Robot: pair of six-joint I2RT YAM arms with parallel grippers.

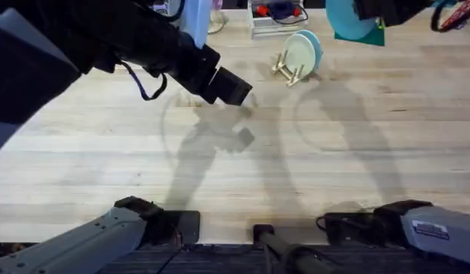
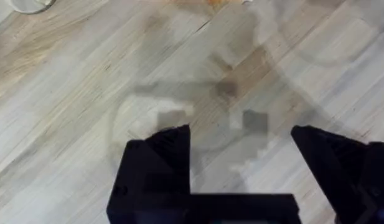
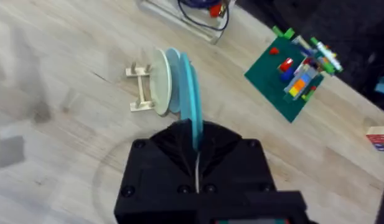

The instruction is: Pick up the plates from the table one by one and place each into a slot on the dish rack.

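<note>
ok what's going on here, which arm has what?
The right claw is shut on the teal-blue plate, holding it on edge near the dish rack. The pale yellow plate already stands in the rack. The left claw is open and empty over bare table.
</note>
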